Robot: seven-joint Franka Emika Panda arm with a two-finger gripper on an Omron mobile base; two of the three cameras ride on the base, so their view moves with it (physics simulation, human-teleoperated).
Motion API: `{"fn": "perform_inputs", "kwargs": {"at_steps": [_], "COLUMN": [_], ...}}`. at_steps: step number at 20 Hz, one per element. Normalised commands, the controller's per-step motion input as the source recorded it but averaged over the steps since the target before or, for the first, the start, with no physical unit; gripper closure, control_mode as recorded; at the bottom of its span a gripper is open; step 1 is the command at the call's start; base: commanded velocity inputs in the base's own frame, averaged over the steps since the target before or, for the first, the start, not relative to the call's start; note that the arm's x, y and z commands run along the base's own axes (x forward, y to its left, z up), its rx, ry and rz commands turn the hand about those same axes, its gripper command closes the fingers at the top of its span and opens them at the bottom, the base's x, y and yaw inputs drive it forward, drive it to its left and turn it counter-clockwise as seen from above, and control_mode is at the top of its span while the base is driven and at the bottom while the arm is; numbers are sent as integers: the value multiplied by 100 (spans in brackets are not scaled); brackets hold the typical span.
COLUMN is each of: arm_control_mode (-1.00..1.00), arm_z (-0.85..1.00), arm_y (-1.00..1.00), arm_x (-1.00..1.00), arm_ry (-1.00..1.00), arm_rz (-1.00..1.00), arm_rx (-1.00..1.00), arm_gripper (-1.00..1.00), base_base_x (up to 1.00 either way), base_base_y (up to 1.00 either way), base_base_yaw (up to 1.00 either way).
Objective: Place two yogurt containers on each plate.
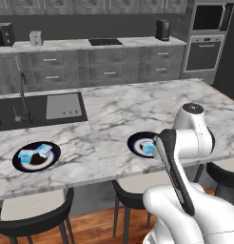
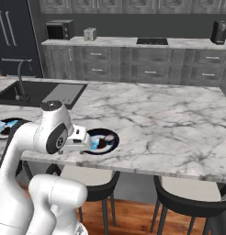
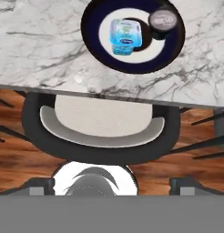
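On the marble island's near edge, the left plate (image 1: 36,156) carries two yogurt containers (image 1: 34,153) side by side. Further right, the second plate (image 3: 132,35) holds one yogurt container (image 3: 125,37), upright, beside a small dark one (image 3: 162,21). Stools (image 3: 101,127) stand below the edge. The gripper (image 3: 111,186) hangs over them with its fingers spread, empty.

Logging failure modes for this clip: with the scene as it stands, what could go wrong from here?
The near plate holds a yogurt and a dark one, so it may be miscounted as one short. Both crowd its centre, so bumping one yogurt could knock the other off. That plate sits close to the counter edge above a stool; a nudge might tip it over. The open gripper holds nothing.
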Motion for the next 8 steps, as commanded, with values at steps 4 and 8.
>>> {"fn": "perform_inputs", "kwargs": {"at_steps": [4,8], "arm_control_mode": [-100,-100], "arm_z": [22,16], "arm_y": [19,23], "arm_x": [-56,-54], "arm_ry": [-35,-41], "arm_rz": [-7,-12], "arm_rx": [8,7], "arm_gripper": [-100,-100], "base_base_x": [0,0], "base_base_y": [0,0], "base_base_yaw": [0,0]}}
